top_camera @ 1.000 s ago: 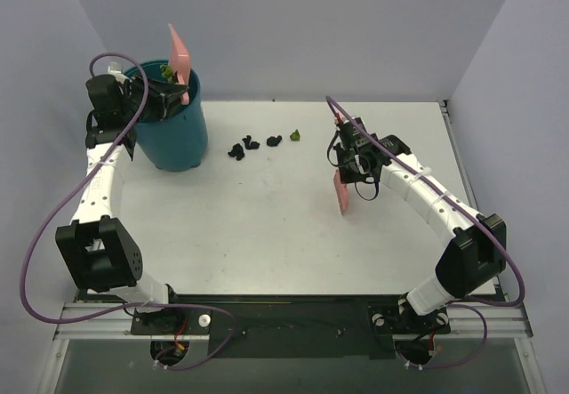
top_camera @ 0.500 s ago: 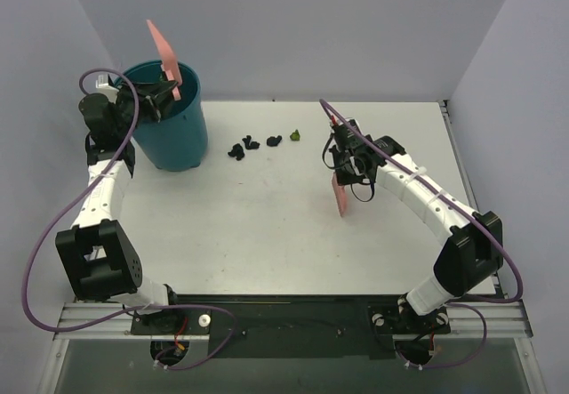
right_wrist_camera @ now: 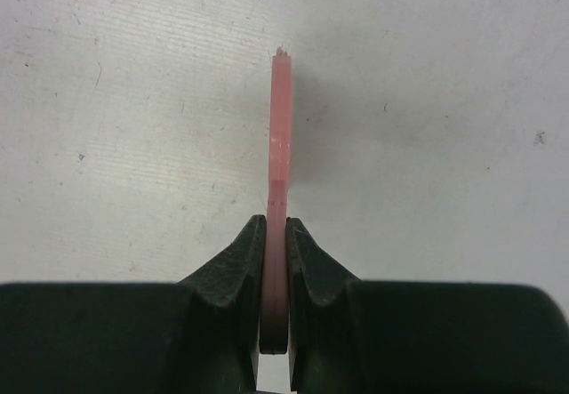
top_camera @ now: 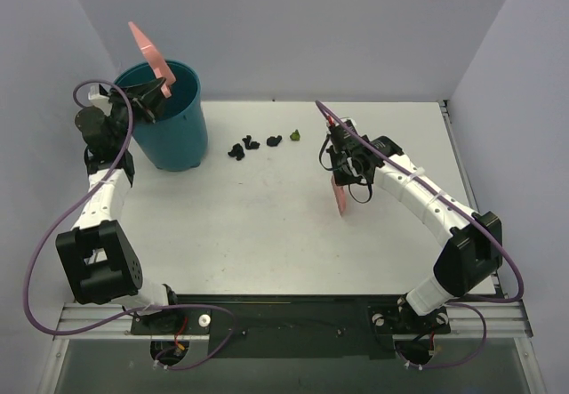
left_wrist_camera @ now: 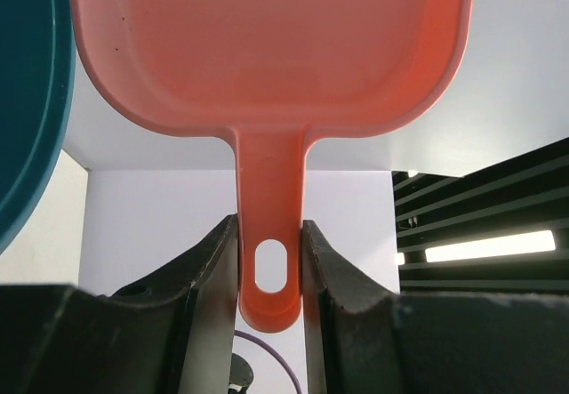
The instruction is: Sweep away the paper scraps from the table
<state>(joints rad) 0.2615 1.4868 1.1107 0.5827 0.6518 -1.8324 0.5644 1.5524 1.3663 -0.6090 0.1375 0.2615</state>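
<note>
Several paper scraps lie on the white table (top_camera: pixel 267 234) at the back middle: black wads (top_camera: pixel 236 151) (top_camera: pixel 252 143) (top_camera: pixel 274 140) and one olive-green wad (top_camera: pixel 294 134). My left gripper (top_camera: pixel 148 93) (left_wrist_camera: pixel 269 261) is shut on the handle of the pink dustpan (top_camera: pixel 148 53) (left_wrist_camera: pixel 267 47), held tilted above the teal bucket (top_camera: pixel 169 123). The pan looks empty in the left wrist view. My right gripper (top_camera: pixel 342 164) (right_wrist_camera: pixel 276 234) is shut on the pink brush (top_camera: pixel 340 195) (right_wrist_camera: pixel 280 145), right of the scraps, its tip near the table.
The teal bucket stands at the table's back left corner, its rim showing in the left wrist view (left_wrist_camera: pixel 31 100). Pale grey-lilac walls enclose the table on three sides. Purple cables loop off both arms.
My left gripper has swung the dustpan up and to the left, from above the bucket's back-right rim to above its back-left rim. My right gripper with the brush has shifted slightly left.
</note>
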